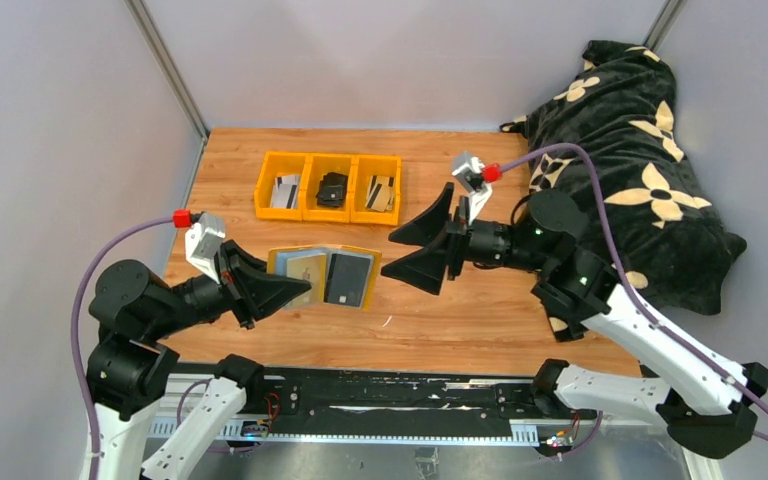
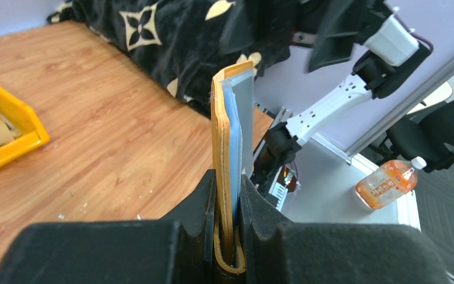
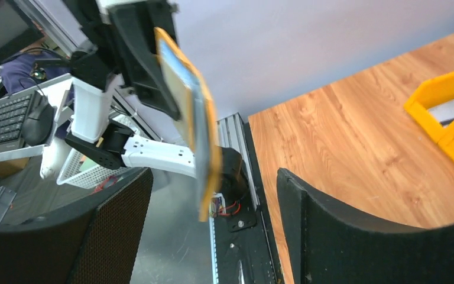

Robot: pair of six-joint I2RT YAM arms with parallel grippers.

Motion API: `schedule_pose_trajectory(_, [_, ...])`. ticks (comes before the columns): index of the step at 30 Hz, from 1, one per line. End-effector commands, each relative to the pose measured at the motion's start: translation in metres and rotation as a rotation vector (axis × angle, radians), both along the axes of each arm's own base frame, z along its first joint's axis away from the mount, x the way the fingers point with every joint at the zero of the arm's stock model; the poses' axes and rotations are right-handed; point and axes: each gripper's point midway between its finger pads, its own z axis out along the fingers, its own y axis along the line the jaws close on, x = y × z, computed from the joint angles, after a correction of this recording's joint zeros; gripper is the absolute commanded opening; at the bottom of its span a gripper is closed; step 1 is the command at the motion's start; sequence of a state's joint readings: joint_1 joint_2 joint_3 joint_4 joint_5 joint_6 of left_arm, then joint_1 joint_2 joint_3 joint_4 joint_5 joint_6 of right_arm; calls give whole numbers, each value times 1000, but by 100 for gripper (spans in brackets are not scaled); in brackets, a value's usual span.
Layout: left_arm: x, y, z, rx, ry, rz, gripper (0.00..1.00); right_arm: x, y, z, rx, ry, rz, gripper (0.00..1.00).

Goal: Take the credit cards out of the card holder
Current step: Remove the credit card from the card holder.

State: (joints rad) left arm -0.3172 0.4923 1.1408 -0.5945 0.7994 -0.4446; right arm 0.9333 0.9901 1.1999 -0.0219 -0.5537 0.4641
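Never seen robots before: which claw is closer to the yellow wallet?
Left. The left gripper is clamped on the card holder; the right gripper hangs open beside its opposite end, not touching.

Colours I see from here
Mustard-yellow card holder [image 2: 220, 154] with grey-blue lining; bright yellow bins [image 1: 328, 215]; orange-brown wood-grain table [image 1: 480, 310]; black cloth [image 1: 640, 130] with cream flowers.

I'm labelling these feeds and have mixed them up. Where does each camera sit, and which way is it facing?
Top external: above and behind the bases, looking down on the table; both arms show, left claw shut on the card holder, right claw open.
Left wrist: on the left wrist, looking along its fingers rightward; the right arm shows beyond.
Right wrist: on the right wrist, facing the left arm between its open fingers.
Shared: all three see the card holder.
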Motion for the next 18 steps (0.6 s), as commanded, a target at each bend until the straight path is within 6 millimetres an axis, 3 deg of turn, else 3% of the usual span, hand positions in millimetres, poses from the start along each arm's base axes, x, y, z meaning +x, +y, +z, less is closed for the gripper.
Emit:
schedule_pose_trajectory(1, [10,-2,-12,41,60,4,3,-4,-8,14,59,-28,-1,80])
schedule_pose_trajectory(8, [-1,-15,-29,78,154,-161,5,-7,24,-2,20,31,139,81])
schedule_pose_trajectory(14, [-19,-20,-33,78,198,-302,4,-13,44,-14,-23,35,254,82])
schedule_pose_trajectory(18, [-22,-21,-33,76,211,-323,4,-33,48,-18,-25,49,380,67])
